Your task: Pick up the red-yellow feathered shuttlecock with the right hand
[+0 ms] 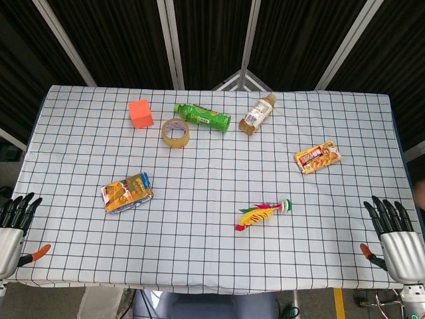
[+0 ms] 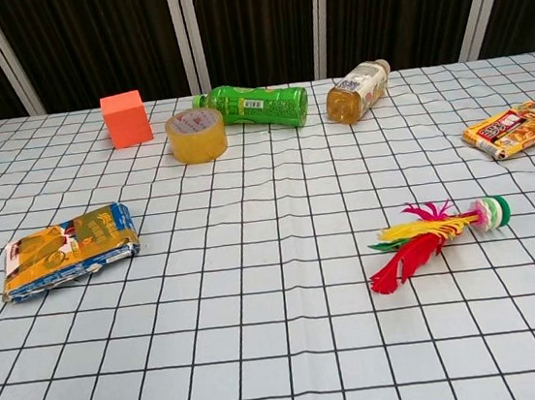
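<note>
The red-yellow feathered shuttlecock lies flat on the checked tablecloth, right of centre, its round green-and-white base pointing right. My right hand hovers at the table's front right corner, well to the right of the shuttlecock, fingers spread and holding nothing. At the front left corner my left hand is likewise spread and empty. Neither hand appears in the chest view.
An orange cube, a tape roll, a green bottle and an amber bottle line the far side. A snack packet lies at the right, a flat colourful pouch at the left.
</note>
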Tool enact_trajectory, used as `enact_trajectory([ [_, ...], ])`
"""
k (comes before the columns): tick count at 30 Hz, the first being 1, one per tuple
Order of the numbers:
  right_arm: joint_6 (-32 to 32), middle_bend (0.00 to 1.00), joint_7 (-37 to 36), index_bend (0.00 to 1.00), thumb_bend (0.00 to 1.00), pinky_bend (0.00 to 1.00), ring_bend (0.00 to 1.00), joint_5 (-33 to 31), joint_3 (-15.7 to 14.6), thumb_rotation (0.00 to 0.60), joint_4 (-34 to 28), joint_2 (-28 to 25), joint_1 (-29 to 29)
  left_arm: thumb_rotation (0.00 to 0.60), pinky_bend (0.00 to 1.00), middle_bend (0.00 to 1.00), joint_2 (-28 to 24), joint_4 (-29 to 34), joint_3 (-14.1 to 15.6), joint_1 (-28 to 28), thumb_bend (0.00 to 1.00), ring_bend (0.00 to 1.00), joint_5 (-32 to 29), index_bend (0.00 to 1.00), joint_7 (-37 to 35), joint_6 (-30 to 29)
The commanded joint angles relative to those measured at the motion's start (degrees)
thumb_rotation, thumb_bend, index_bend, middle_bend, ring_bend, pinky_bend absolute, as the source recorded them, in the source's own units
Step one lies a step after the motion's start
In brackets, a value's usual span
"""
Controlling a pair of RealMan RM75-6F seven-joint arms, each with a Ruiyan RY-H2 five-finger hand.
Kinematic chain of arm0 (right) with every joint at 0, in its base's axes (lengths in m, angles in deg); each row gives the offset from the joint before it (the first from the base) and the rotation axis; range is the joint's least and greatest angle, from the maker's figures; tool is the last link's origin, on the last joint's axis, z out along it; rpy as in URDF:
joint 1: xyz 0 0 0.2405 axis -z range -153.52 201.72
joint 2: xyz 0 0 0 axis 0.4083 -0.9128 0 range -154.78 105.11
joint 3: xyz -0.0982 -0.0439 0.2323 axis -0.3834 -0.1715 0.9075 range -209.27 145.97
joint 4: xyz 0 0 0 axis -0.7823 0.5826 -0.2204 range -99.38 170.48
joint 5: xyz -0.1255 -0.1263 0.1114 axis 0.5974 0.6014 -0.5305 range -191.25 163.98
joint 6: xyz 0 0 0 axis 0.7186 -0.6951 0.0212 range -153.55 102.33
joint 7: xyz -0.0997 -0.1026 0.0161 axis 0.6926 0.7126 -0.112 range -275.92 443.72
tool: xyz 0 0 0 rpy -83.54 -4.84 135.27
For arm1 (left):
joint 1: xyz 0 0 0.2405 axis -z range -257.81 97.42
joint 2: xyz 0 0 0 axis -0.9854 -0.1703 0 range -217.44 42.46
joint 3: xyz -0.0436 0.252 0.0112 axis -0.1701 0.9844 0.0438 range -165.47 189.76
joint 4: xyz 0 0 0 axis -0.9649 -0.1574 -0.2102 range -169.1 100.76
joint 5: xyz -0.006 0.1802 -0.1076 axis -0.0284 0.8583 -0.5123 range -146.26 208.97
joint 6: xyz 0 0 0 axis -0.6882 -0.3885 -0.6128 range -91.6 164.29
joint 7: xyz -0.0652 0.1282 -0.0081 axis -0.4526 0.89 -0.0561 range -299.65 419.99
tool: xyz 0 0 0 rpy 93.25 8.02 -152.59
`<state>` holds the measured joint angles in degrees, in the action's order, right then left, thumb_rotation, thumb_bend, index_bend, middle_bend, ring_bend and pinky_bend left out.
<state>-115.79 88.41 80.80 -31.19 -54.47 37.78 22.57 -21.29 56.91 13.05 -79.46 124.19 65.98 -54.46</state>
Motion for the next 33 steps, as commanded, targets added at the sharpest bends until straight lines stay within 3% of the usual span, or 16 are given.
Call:
enact_trajectory([
  [1, 0.0, 0.0, 0.0, 0.0, 0.28, 0.0, 0.0, 0.0, 0.0, 0.6, 0.0, 0.0, 0.0, 0.6, 0.0, 0.0, 0.0, 0.0, 0.0, 0.0, 0.0, 0.0, 0.0, 0.0, 0.0, 0.0],
  [12, 1.5, 0.0, -3.8, 0.02, 0.28, 0.0, 0.0, 1.6, -0.4, 0.6, -1.4, 0.5, -1.5, 0.6, 0.0, 0.0, 0.0, 0.0, 0.1, -0.1, 0.0, 0.0, 0.4, 0.0, -0.1, -0.3],
  [18, 7.7, 0.08, -8.5, 0.34, 0.28, 0.0, 0.0, 0.1, 1.2, 0.6, -8.1, 1.4, -5.9, 0.6, 0.0, 0.0, 0.0, 0.1, 0.1, 0.2, 0.0, 0.0, 0.4, 0.0, -0.1, 0.2],
  [25, 16.4, 0.16, -4.9, 0.44, 0.32, 0.0, 0.0, -3.2, 4.2, 0.6, -12.2, 8.0, -12.4, 0.6, 0.0, 0.0, -0.2, 0.2, 0.1, 0.2, 0.0, 0.0, 0.4, 0.0, -0.7, 0.2],
  [33, 21.7, 0.18, 1.8, 0.48, 0.33, 0.0, 0.0, -8.5, 5.0, 0.6, -11.2, 18.8, -15.8, 0.6, 0.0, 0.0, -0.6, 0.4, 0.2, 0.4, 0.0, 0.0, 0.3, 0.0, -1.6, 0.6],
])
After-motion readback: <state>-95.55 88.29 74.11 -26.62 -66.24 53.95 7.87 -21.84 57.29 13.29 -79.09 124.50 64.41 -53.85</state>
